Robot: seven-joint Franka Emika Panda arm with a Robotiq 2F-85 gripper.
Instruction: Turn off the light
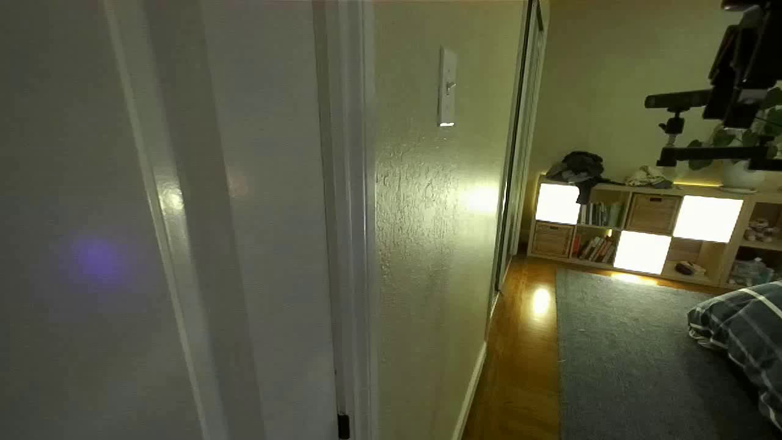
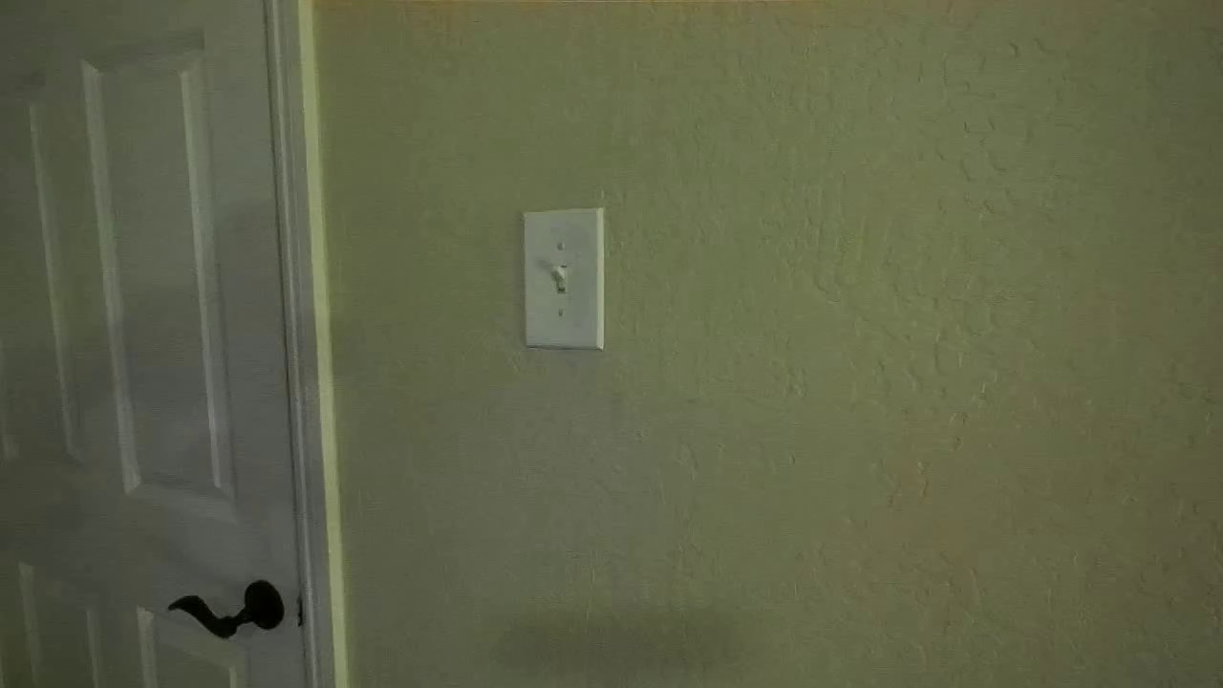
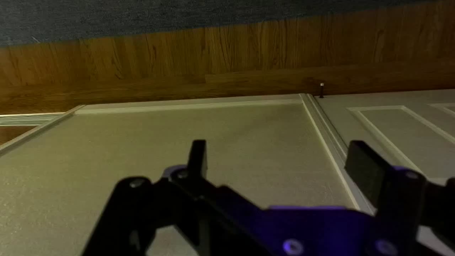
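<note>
The white wall switch plate (image 1: 448,109) stands upright on the pale green wall and also shows in an exterior view (image 2: 579,327). Its small toggle lever (image 2: 559,274) sits at the upper part of its slot and looks tilted up. The lamp itself is out of view. My gripper (image 3: 278,156) is open and empty in the wrist view, its two dark fingers wide apart. The plate does not show in the wrist view. Nothing touches the plate in either exterior view.
A white door (image 2: 162,287) with a dark handle (image 2: 239,610) stands beside the wall. Dark equipment with a small camera (image 1: 678,100) hangs at upper right. A cube shelf (image 1: 647,235) with glowing compartments stands at the back. A grey rug (image 1: 623,348) and bedding (image 1: 742,342) lie at right.
</note>
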